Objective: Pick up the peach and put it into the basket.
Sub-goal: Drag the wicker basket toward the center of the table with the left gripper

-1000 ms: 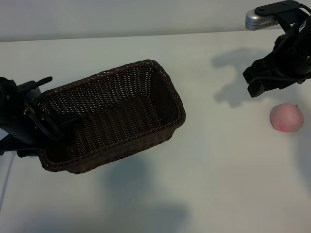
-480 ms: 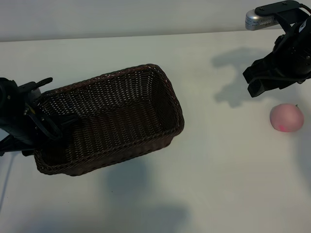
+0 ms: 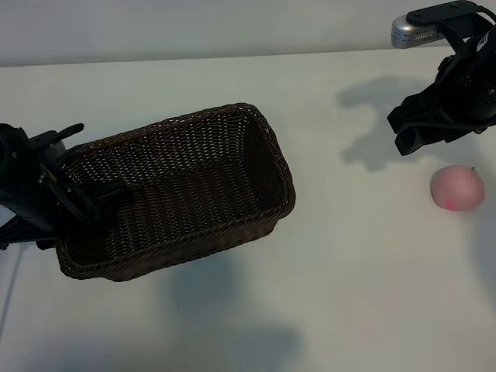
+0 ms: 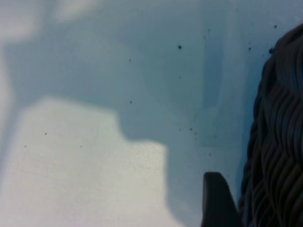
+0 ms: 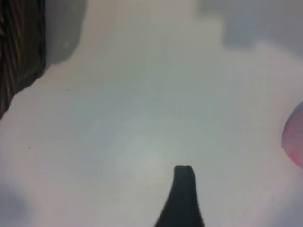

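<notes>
The dark-brown wicker basket point(image 3: 273, 147) lies slantwise on the white table, left of centre. My left gripper point(image 3: 79, 203) straddles its left end wall, one finger inside and the rest outside, shut on that wall. In the left wrist view one dark finger point(image 4: 215, 201) stands right beside the woven wall point(image 4: 279, 142). The pale-pink peach point(image 3: 457, 187) rests on the table at the far right, untouched. My right gripper point(image 3: 408, 138) hovers open just behind and to the left of the peach, holding nothing. Its wrist view shows one fingertip point(image 5: 183, 175) and the peach's edge point(image 5: 296, 142).
A silver camera head point(image 3: 415, 31) sits on the right arm at the back right. White table point(image 3: 341, 279) spreads between the basket and the peach and along the front. The basket's corner point(image 5: 19, 47) shows in the right wrist view.
My left gripper has closed on the basket's left end wall, and the basket has shifted and turned slightly toward the front. The right arm and the peach have not moved.
</notes>
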`<state>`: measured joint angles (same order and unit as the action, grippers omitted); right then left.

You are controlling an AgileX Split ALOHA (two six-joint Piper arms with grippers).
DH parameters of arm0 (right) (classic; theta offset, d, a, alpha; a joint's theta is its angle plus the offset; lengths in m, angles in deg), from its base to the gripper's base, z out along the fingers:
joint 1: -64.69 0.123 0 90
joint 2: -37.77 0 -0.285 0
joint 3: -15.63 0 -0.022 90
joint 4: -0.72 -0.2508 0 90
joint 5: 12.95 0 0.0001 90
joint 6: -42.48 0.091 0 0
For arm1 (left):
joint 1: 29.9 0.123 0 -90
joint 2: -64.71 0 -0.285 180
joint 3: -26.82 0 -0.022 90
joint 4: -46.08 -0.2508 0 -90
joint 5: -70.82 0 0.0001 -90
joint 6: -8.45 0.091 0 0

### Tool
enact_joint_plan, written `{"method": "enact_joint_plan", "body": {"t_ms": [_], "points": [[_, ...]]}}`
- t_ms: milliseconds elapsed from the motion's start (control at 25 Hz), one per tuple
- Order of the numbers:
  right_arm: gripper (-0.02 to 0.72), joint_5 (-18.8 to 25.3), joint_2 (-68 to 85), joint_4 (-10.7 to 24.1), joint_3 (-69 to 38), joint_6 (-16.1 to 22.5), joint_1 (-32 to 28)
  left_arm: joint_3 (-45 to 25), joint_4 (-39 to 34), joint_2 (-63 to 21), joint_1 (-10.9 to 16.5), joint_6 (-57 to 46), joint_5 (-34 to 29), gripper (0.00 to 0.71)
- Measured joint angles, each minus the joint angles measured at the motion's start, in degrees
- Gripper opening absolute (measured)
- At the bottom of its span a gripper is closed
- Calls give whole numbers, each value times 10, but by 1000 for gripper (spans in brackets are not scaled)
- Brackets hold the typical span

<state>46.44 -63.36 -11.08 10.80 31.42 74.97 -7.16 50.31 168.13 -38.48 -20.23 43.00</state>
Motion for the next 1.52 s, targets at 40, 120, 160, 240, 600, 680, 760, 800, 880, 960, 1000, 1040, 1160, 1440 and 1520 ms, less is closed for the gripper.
{"method": "enact_joint_plan", "body": {"t_ms": [40, 120, 160, 240, 600, 680, 760, 800, 880, 960, 1000, 1040, 1160, 1440, 1520], "points": [[595, 0, 0, 0, 0, 0, 0, 0, 5, 0, 0, 4, 0, 413], [595, 0, 0, 0, 0, 0, 0, 0, 29, -6, 0, 23, 5, 413], [595, 0, 0, 0, 0, 0, 0, 0, 43, -10, 0, 36, 9, 413], [595, 0, 0, 0, 0, 0, 0, -1, 80, -24, 4, 62, 15, 410], [595, 0, 0, 0, 0, 0, 0, -2, 210, -62, 16, 191, 20, 333], [595, 0, 0, -1, 0, 0, 0, -2, 234, -62, 16, 215, 18, 333], [595, 0, 0, -1, 0, 0, 0, -2, 260, -62, 16, 238, 20, 333], [595, 0, 0, -1, 0, 0, 0, -2, 276, -62, 16, 252, 21, 333], [595, 0, 0, -1, 0, 0, 0, -2, 309, -62, 16, 279, 21, 333], [595, 0, 0, -1, 0, 0, 0, -1, 343, -62, 16, 306, 21, 333], [595, 0, 0, -1, 0, 0, 0, 1, 356, -62, 16, 321, 21, 333], [595, 0, 0, -1, 0, 0, 0, 4, 372, -62, 16, 332, 21, 333], [595, 0, 0, -1, 0, 0, 0, 15, 403, -62, 16, 357, 21, 333], [595, 0, 0, -1, 0, 0, 0, 65, 381, -57, 16, 356, 22, 333], [595, 0, 0, -1, 0, 0, 0, 95, 362, -43, 16, 338, 18, 333]]}}
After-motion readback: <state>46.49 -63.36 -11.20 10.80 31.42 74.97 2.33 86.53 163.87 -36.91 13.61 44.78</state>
